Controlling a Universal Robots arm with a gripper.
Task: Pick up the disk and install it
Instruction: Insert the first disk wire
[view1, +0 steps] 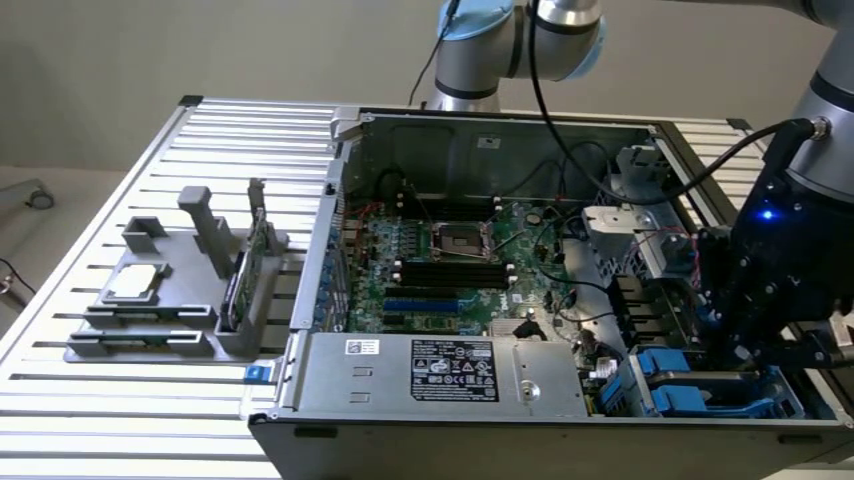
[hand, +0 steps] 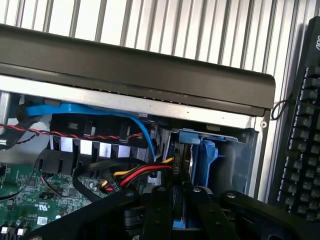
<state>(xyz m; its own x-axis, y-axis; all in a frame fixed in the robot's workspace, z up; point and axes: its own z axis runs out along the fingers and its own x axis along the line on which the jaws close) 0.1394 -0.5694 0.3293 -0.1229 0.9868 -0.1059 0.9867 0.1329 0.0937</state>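
Where the black gripper (hand: 178, 195) reaches down into the open metal computer case (view1: 400, 450), its matte fingers (hand: 159, 210) are clamped on the disk (hand: 182, 160). The disk is a thin slab seen edge-on between them, with glossy blue plastic rails, standing upright just ahead of the tool. Red, yellow and black wires (hand: 140, 172) run beside the fingers, and a black keyboard (hand: 305, 130) lies beyond the case wall. The print on the white label of the grey power supply (view1: 441, 372) is too small to read.

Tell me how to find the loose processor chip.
Start at the open computer case; on the exterior view's left of it sits a grey holder. The processor chip lies flat on it, the one small silver square among its upright grey posts.
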